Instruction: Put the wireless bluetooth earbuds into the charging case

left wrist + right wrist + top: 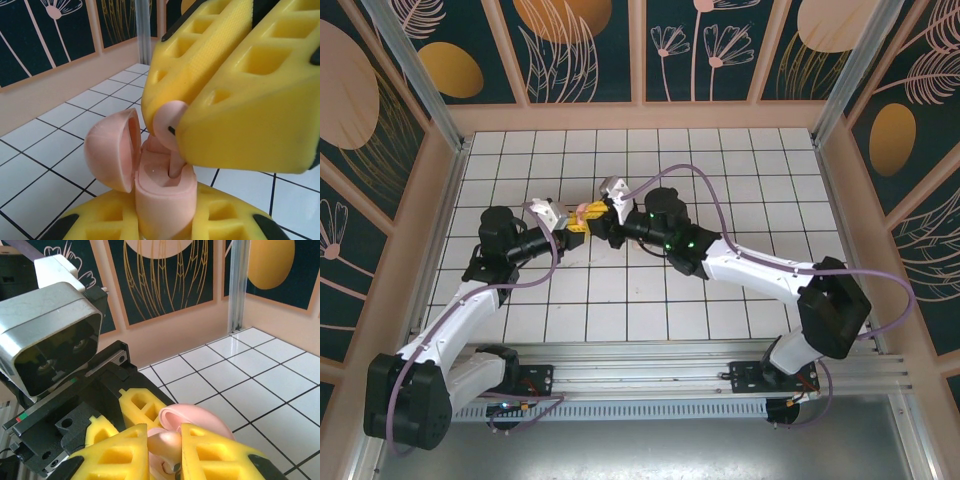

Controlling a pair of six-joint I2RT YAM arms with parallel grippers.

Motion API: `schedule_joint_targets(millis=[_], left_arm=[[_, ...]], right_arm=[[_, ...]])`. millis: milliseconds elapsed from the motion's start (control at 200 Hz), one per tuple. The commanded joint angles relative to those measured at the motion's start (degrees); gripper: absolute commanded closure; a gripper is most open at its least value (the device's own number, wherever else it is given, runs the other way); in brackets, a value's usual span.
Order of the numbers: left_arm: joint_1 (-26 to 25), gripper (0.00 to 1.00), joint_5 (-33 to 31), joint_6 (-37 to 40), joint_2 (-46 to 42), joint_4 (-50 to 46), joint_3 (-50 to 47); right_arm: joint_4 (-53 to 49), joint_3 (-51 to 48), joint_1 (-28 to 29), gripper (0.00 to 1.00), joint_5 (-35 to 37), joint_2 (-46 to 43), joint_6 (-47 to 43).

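Mid-insertion | right gripper (165,455) clamped on earbud (162,125) head, stem entering charging case (162,200) just below | left gripper (165,227) pinching case base | both likely light, slick: hold by sides

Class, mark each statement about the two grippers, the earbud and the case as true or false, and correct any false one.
1. The charging case has its lid open. True.
2. Nothing grips the charging case. False: the left gripper holds it.
3. The right gripper pinches an earbud. True.
4. In the left wrist view, the lid stands to the right of the case's lower half. False: it stands to the left.
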Motion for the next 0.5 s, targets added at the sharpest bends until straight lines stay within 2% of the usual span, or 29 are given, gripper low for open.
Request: schedule_joint_targets(millis=[0,155,355,490], left_arm=[[-0.2,0.97,2.2,3.2,-1.6,0.7,-0.2],[-0.3,0.97,2.0,2.1,-1.8,1.6,-0.2],[-0.4,0.96,2.1,1.8,-1.4,1.7,-0.3],[-0.4,0.96,2.4,1.9,-1.0,2.0,-0.3]], right_arm=[[-2.3,2.1,0.1,0.81,-0.4,1.4,-2.2],[-4.7,4.2,0.2,0.80,-2.1,3.0,-2.2],[-2.3,3.2,-0.2,0.62,-1.2,2.1,0.0],[0.7,0.9,-1.5,0.56,-2.7,-0.7,2.1]])
